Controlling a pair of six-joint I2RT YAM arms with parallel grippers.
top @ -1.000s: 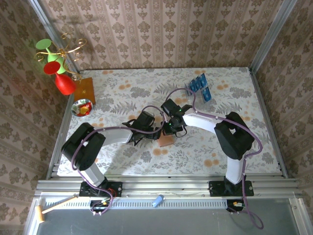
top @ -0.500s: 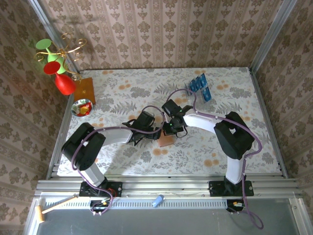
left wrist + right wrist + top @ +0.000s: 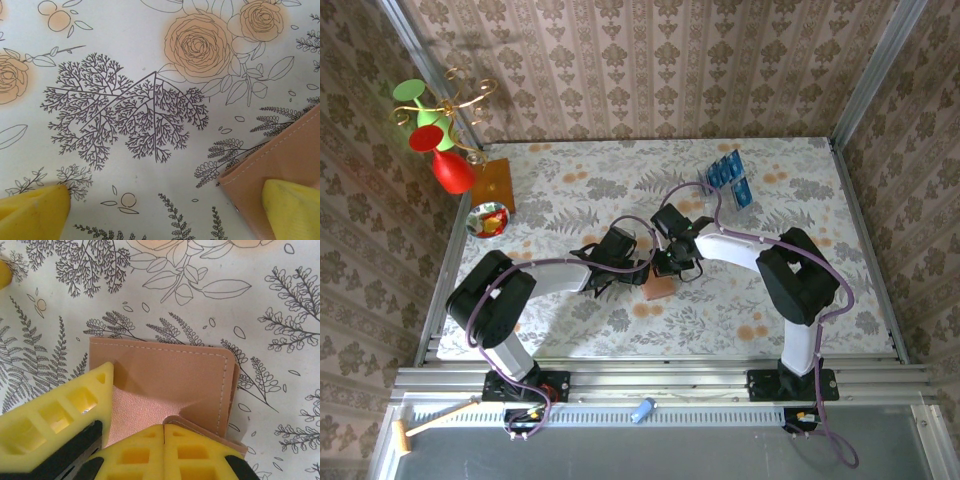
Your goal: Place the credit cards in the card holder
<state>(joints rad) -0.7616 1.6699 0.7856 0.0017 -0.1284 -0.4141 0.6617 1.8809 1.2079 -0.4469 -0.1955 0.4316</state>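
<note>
No card is in the holder [image 3: 660, 288] yet, as far as I can see. The blue cards [image 3: 725, 170] all stand together at the far right of the tabletop [image 3: 570, 200], well apart from the holder, and neither of my pincers carries one. I judge I am at the opening step, with every insertion left to do.

The holder lies near the middle of the tabletop, between my two arms. My right pincer [image 3: 670, 268] is down on it. From the right wrist, that pincer [image 3: 165, 440] is closed tight, its yellow tips pressed together on the upper leaf of the holder [image 3: 165, 365]. The leather creases toward the tips and a paler inner face shows beneath, so I take it that I am pinching that leaf and peeling it up. I cannot make out any card slots from here.

My left pincer [image 3: 638, 272] sits just beside the holder on its left. From the left wrist, it [image 3: 165, 212] is spread wide and grips nothing. One of its fingers [image 3: 295, 210] lies over the corner of the holder [image 3: 280, 165], whether pressing or just above I cannot tell, and the other is over bare flowered tabletop.

What remains: get the holder fully open and steady, fetch each card, and slide them in.
</note>
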